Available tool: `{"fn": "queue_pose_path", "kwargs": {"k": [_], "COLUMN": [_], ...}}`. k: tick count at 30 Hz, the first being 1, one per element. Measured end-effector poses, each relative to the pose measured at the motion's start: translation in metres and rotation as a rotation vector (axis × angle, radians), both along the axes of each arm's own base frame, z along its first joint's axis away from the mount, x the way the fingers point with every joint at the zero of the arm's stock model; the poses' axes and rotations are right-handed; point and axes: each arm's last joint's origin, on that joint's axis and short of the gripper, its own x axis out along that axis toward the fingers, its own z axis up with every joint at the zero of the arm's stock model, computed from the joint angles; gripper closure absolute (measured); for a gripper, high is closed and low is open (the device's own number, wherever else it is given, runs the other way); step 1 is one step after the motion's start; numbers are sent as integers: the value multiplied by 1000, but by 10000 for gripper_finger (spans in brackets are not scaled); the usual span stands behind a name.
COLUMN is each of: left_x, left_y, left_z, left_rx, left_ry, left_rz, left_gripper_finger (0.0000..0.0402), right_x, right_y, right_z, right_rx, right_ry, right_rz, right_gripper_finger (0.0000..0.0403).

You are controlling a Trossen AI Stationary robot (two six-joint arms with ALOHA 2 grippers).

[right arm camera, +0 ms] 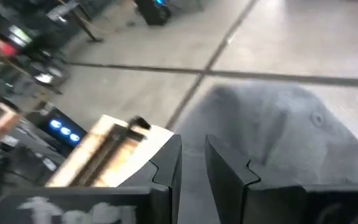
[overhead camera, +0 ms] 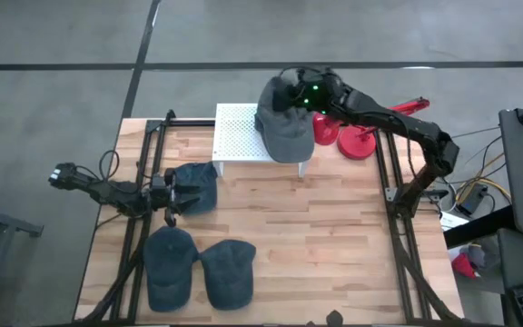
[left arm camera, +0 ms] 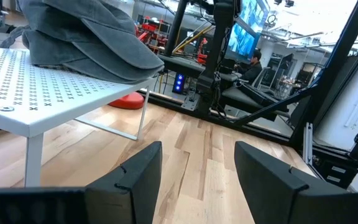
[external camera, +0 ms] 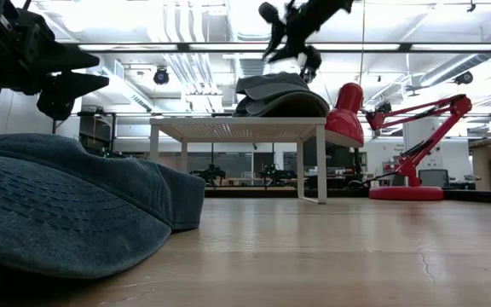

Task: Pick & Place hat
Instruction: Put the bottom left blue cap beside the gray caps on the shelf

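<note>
Two grey caps (overhead camera: pixel 284 125) lie stacked on a small white perforated stand (overhead camera: pixel 239 136); they also show in the low view (external camera: pixel 281 94) and in the left wrist view (left arm camera: pixel 86 37). My right gripper (overhead camera: pixel 300 89) hovers just above them (external camera: pixel 290 38), open by a narrow gap (right arm camera: pixel 192 162), with the top grey cap (right arm camera: pixel 284 130) below it. My left gripper (overhead camera: pixel 172 198) is open (left arm camera: pixel 197 168) above a blue cap (overhead camera: pixel 198 186) and points right, past the stand's front. Two more blue caps (overhead camera: pixel 171 263) (overhead camera: pixel 228 272) lie flat near the table's near edge.
A red desk lamp (overhead camera: pixel 361 138) stands on the table just right of the stand and shows in the low view (external camera: pixel 399 128). Black frame rails (overhead camera: pixel 143 163) (overhead camera: pixel 398 182) run along both table sides. Bare wood (overhead camera: pixel 325 236) lies in the table's middle and right.
</note>
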Motion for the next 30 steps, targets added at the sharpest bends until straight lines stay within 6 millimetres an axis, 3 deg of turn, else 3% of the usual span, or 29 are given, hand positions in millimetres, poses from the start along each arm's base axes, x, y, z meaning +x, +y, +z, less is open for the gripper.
{"fn": "queue_pose_path", "kwargs": {"k": [7,12,19,24,30], "left_x": [0,0,0,-1,-1], "left_y": [0,0,0,0,0], "left_z": [1,2,2,5,21], "left_rx": [-5,-5,-2,31,43], "left_ry": [-15,-16,-23,7,50], "left_rz": [0,0,0,-1,-2], "left_gripper_finger": [197,197,197,197,197], "right_x": [-24,-46,-60,-65,-85], "right_y": [41,73,117,144,164], "right_z": [40,47,29,6,-23], "right_rx": [-107,-81,-59,-125,-162], "right_ry": [-30,85,211,166,66], "right_rz": [141,274,417,464,486], "right_gripper_finger": [335,335,335,335,335]}}
